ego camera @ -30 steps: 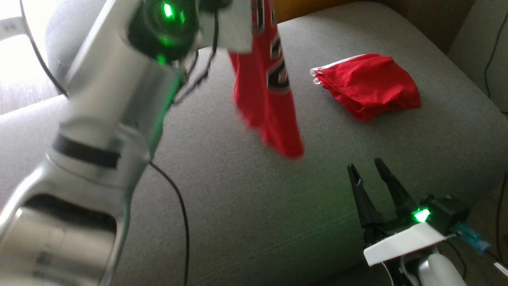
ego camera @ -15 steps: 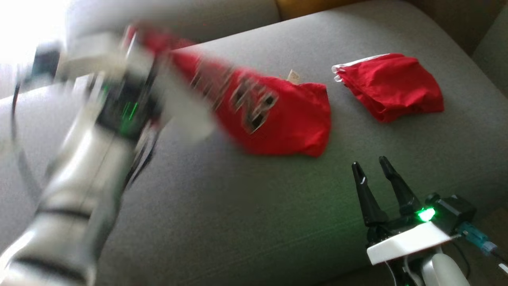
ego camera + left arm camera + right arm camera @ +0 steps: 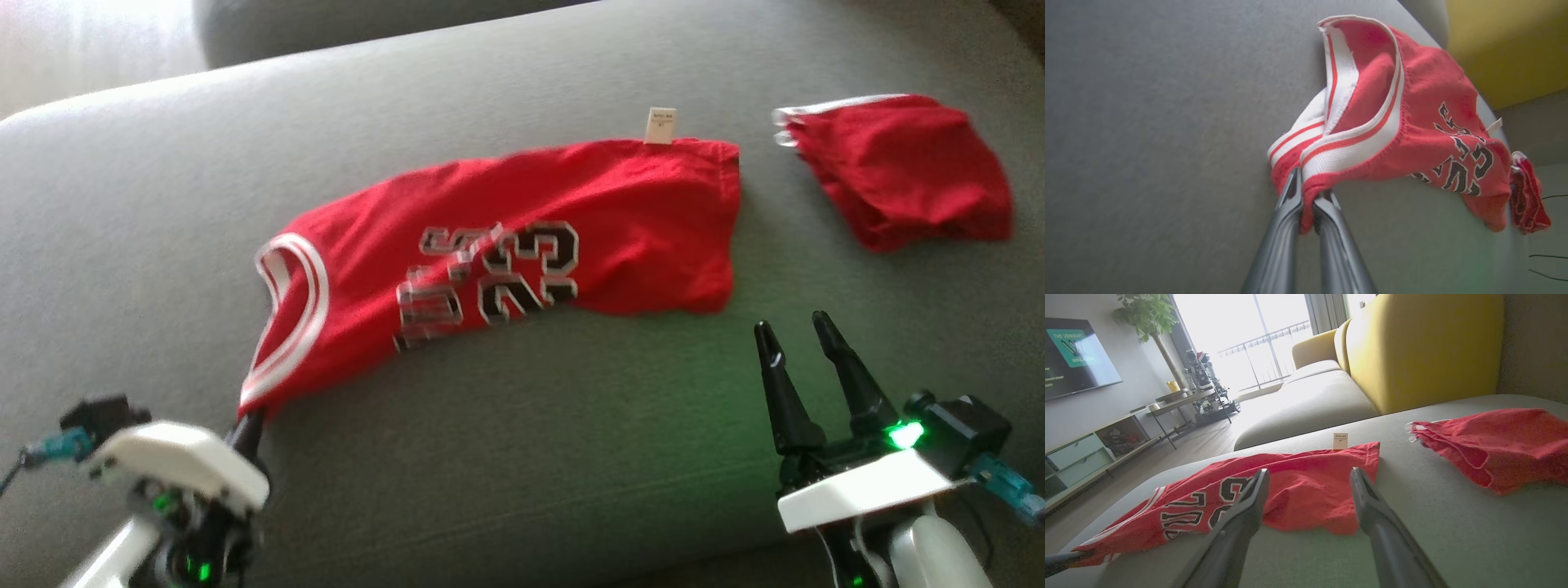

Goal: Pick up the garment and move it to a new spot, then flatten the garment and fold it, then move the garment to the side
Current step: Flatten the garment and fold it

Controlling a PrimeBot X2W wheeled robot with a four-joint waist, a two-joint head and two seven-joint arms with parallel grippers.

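Note:
The garment [image 3: 531, 220], a red jersey with white-striped trim and black numbers, lies stretched across the grey sofa cushion [image 3: 531, 457]. Its hem is at the right and a white tag sticks out at the far edge. At the lower left, my left gripper [image 3: 249, 420] is shut on the jersey's striped corner. The left wrist view shows my left gripper [image 3: 1306, 192] pinching the red edge of the garment [image 3: 1412, 122] just below the white band. My right gripper [image 3: 792, 322] stands open near the cushion's front right, holding nothing. In the right wrist view my right gripper [image 3: 1309, 473] points at the garment [image 3: 1298, 486].
A second red cloth item [image 3: 906, 171] lies bunched at the cushion's far right, just beyond the jersey's hem, and shows as the red cloth item [image 3: 1494, 445] in the right wrist view. A yellow backrest [image 3: 1421, 347] rises behind the cushion. Bare grey cushion lies in front of the jersey.
My left arm swung down from high up to the lower left, and the jersey that hung from it now lies spread across the cushion. The camera shifted slightly. The right gripper moved a little.

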